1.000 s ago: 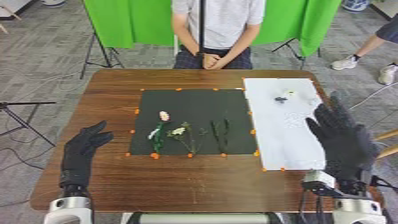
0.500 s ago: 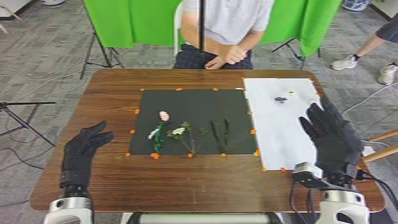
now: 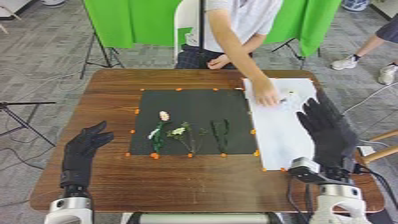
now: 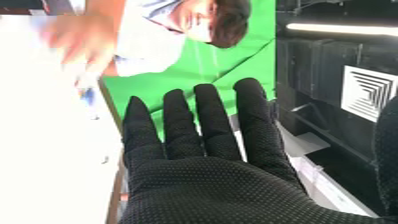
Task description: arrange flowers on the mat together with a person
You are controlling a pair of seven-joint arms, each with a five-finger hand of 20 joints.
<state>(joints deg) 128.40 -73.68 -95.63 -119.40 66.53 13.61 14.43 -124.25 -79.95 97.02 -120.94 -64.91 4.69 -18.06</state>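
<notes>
Fingers straight and parted on my right hand (image 3: 333, 145), closed round nothing; those of my left hand (image 3: 80, 147) loosely extended, likewise holding nothing. On the dark mat (image 3: 195, 106), nearer half, flowers laid side by side: a pale pink flower (image 3: 163, 116) on a green stem to the left, a small white flower (image 3: 179, 131) with leafy stems next to it, then a pair of narrow green stems (image 3: 226, 136) toward the right. Orange marks dot the mat's border.

Right of the mat, a white sheet (image 3: 286, 135). Over its far part, a person's hand (image 3: 266, 94), arm stretched across the table (image 3: 178, 182). Just beyond that hand, a small pale bloom (image 3: 291, 93). Near the same hand in the right wrist view, a small bluish thing (image 4: 87, 96), probably a flower; the view is poor there, and I cannot tell whether the person grips it.

My right hand is at the sheet's right edge, my left well apart from the mat, on its left side. Person's other hand (image 3: 218, 62) near the table's far edge. Green curtain (image 3: 133, 27) behind.
</notes>
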